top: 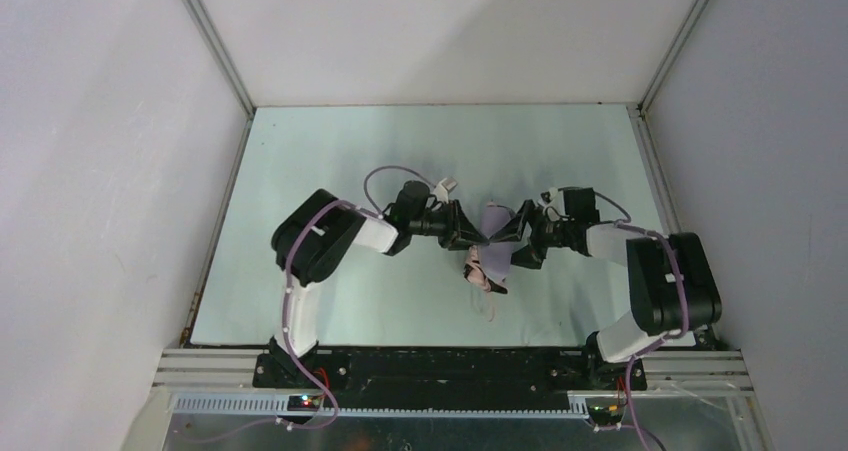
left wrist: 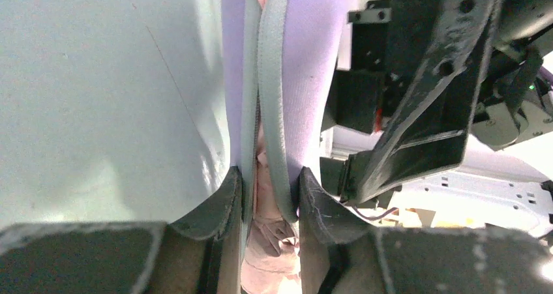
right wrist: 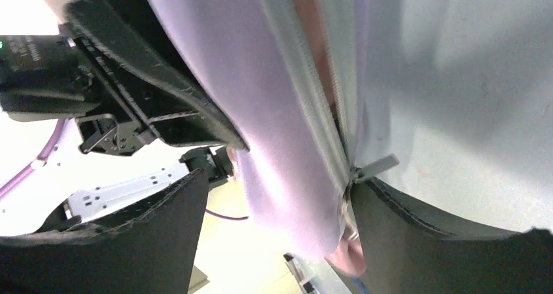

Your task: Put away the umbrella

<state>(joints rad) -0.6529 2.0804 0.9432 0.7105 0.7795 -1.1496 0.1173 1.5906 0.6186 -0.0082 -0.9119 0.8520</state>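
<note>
Left wrist view: the left gripper point(left wrist: 267, 203) pinches the lilac case point(left wrist: 313, 79) across its gaping zip, the umbrella point(left wrist: 267, 235) lodged between the halves along the case's length, while the right gripper point(right wrist: 280, 203) straddles it, spread.

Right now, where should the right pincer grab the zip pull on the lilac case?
Probably the flat grey pull tab, pinched across its flat faces, coming in from its free end: it juts sideways off the zip line of the lilac case, free of fabric. The left pincer clamps the case's seam.
</note>
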